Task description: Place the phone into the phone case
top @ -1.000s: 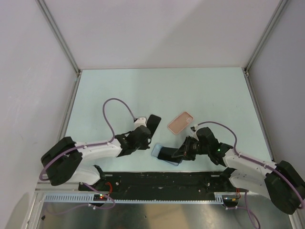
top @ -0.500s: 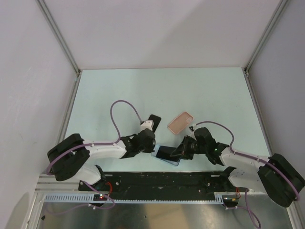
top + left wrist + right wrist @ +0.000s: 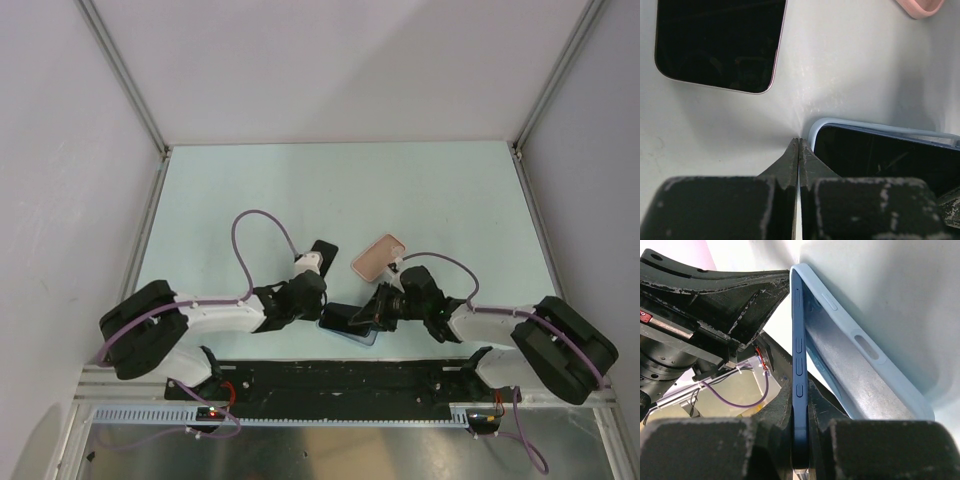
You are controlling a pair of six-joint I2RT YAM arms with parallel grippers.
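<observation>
Phone [image 3: 345, 322]: slim, with a glossy black screen and a dark blue rounded rim. It lies near the middle of the bench's near edge. Case [image 3: 378, 258]: matte light blue shell, near that edge, under the phone. Both arms reach low toward the phone. Left hand [image 3: 798, 145]: fingers pressed together, empty, tips just beside the phone's corner. Right hand [image 3: 800, 405]: clamped on the phone's buttoned side edge. Bench [image 3: 250, 190]: pale green, matte, with white walls around it.
</observation>
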